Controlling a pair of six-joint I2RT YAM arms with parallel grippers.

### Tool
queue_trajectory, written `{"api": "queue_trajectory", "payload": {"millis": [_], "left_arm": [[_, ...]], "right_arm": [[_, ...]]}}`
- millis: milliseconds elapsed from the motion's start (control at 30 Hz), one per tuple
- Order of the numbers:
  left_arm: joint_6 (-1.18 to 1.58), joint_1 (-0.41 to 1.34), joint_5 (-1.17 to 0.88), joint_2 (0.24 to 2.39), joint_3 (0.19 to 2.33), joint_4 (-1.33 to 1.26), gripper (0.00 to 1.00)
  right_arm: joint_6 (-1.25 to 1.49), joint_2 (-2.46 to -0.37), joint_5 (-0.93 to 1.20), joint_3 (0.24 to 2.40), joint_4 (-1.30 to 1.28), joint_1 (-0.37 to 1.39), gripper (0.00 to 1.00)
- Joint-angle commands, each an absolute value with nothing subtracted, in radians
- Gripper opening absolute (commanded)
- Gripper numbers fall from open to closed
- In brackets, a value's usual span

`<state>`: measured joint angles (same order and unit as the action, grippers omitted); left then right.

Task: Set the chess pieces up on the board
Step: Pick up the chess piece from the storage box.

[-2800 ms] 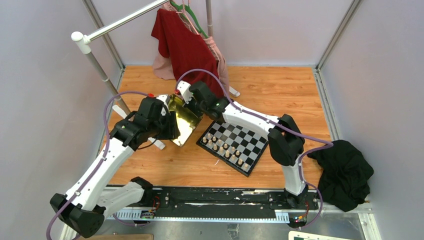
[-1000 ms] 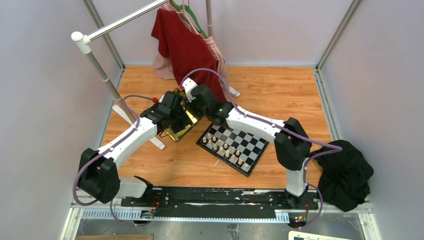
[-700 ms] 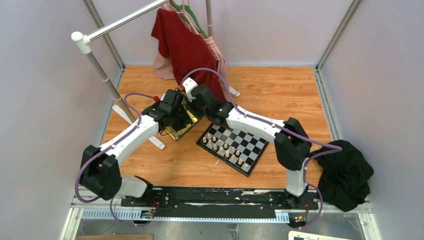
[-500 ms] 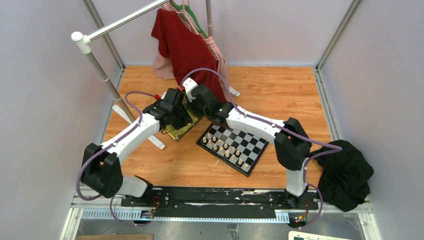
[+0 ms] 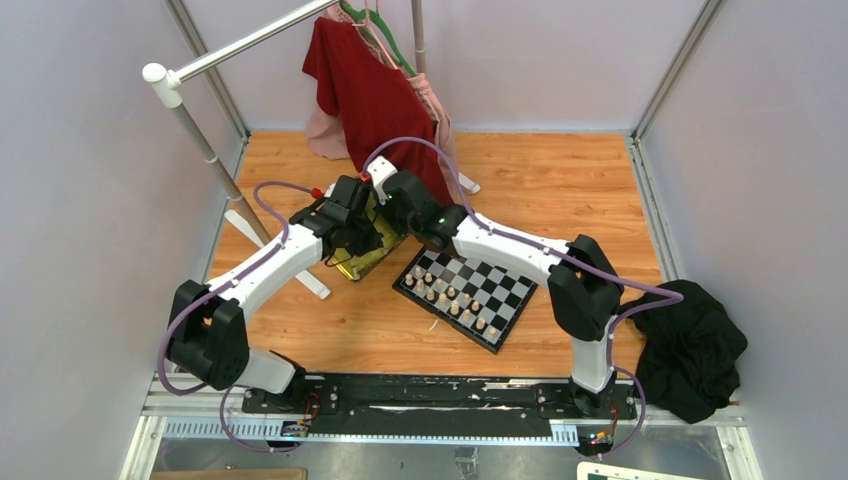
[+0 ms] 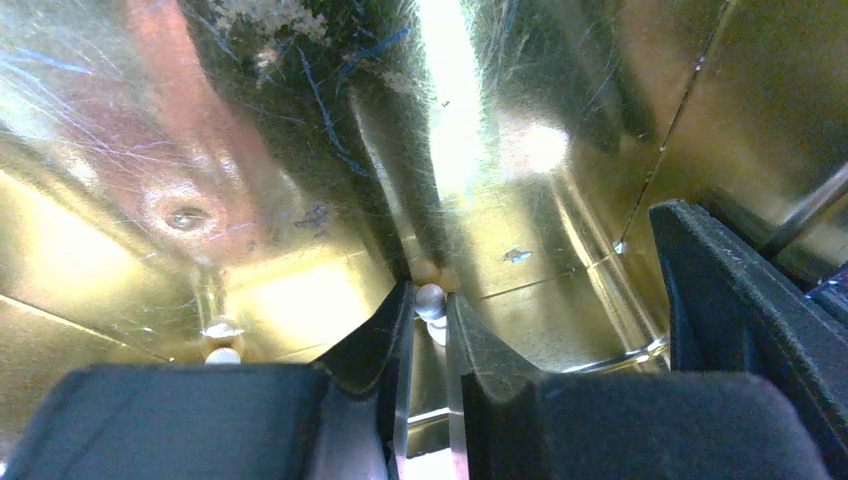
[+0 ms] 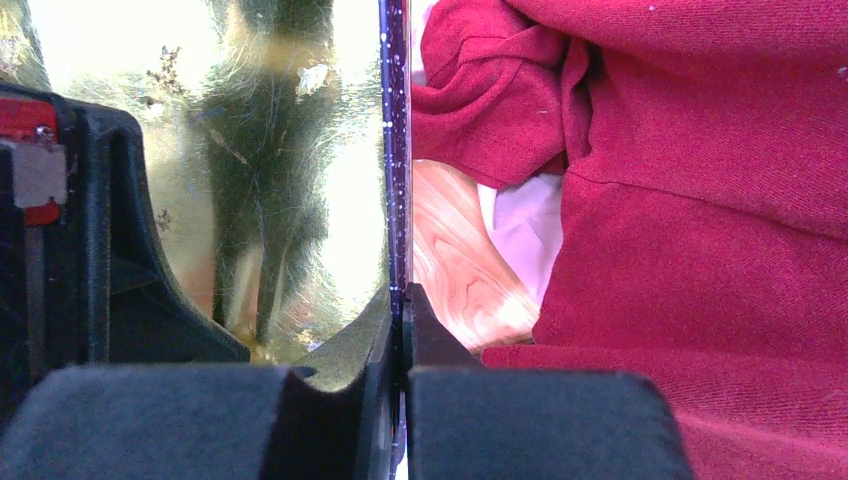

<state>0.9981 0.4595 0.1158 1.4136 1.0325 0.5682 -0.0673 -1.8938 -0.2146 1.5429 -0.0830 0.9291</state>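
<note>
Step in hand: picking from the tin (image 6: 300, 290).
- Left gripper (image 6: 428, 312): inside the tin, jaws pinched on a pale piece (image 6: 430, 299).
- Right gripper (image 7: 398, 312): clamped on the tin's wall.
- Next: lift straight out, then carry to the board (image 5: 503, 286), which lies just beside the tin.
- Room: tin walls close in; the board's right half is bare.

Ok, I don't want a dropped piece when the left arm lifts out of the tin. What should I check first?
1. Chess piece pinched between the left gripper fingertips: ok.
2. Right gripper clamped on the tin wall: ok.
3. Board has free squares: ok.
4. Clearance between the grippers over the tin: cannot tell, they are close together.
</note>
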Motion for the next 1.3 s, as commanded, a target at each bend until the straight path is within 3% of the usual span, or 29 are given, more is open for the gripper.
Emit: {"api": "queue_trajectory", "payload": {"millis": [0, 167, 833, 1267], "left_arm": [[0.980, 0.456, 0.143, 1.419, 1.055, 0.545, 0.16], [0.979, 0.456, 0.162, 1.396, 1.048, 0.542, 0.00], [0.919, 0.455, 0.318, 1.208, 1.017, 0.600, 0.00], [0.832, 0.456, 0.468, 0.976, 1.019, 0.669, 0.00]], "right_arm": [[-0.052, -1.848, -0.190, 1.557, -0.040, 0.949, 0.00], [-0.053, -1.854, -0.193, 1.565, -0.044, 0.949, 0.00], [-0.046, -1.896, -0.204, 1.603, -0.078, 0.949, 0.00], [-0.072, -1.862, -0.287, 1.636, -0.179, 1.016, 0.00]]}}
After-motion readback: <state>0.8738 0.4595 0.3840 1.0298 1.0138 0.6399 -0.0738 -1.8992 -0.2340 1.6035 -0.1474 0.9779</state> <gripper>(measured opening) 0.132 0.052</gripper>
